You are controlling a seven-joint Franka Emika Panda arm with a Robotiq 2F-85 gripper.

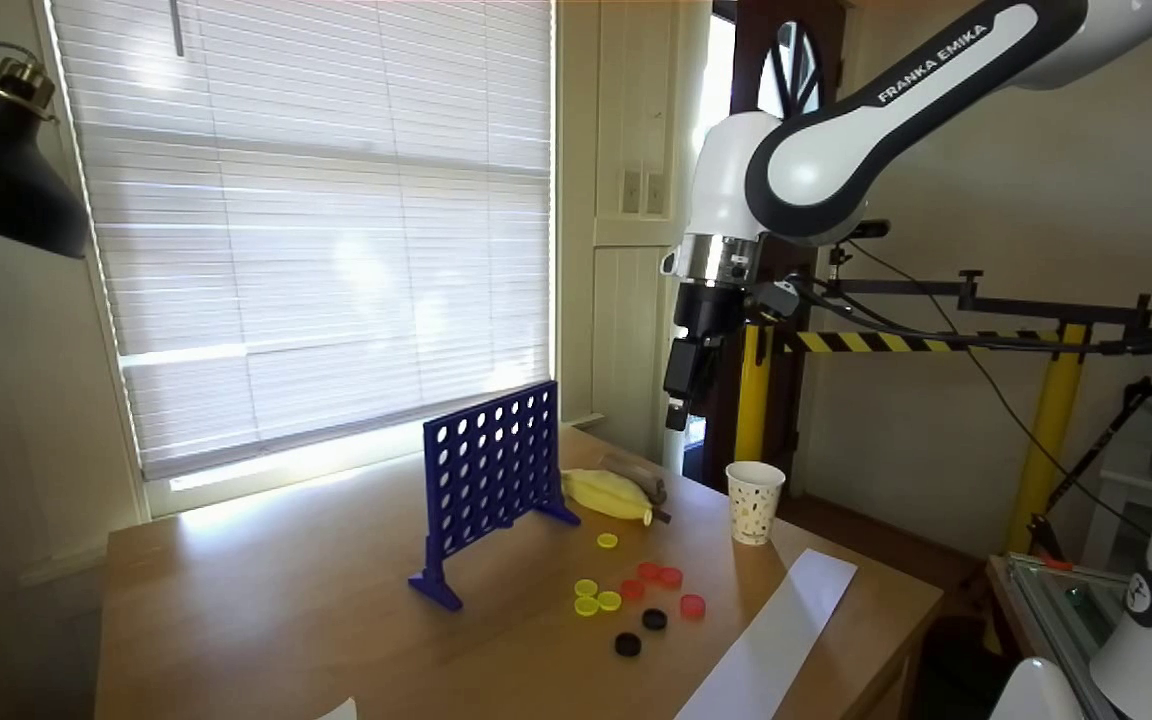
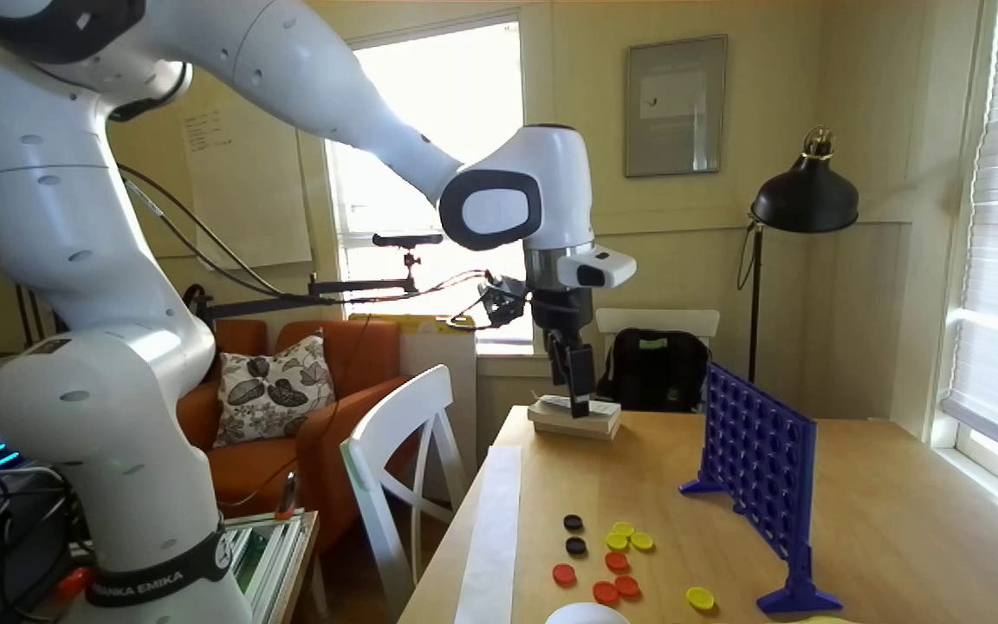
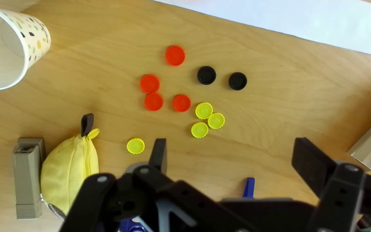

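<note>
My gripper (image 3: 231, 140) stands open above the table, nothing between its fingers; it also hangs over the table in both exterior views. Below it in the wrist view lie several yellow discs (image 3: 204, 111), several red discs (image 3: 175, 55) and two black discs (image 3: 206, 75). A blue upright rack with round holes (image 1: 496, 470) stands on the table. Its foot (image 3: 249, 187) shows between the jaws, while the gripper's body hides most of the rest. A yellow banana-shaped pouch (image 3: 68, 164) lies beside a grey-brown stapler-like object (image 3: 29, 180). A speckled paper cup (image 1: 754, 505) stands upright near the table edge.
A white paper strip (image 1: 771, 640) runs along one side of the table. A stack that looks like books (image 2: 573, 425) lies at the table's end. A white chair (image 2: 404, 451) stands close to the table, and a black lamp (image 2: 805, 195) rises beyond it.
</note>
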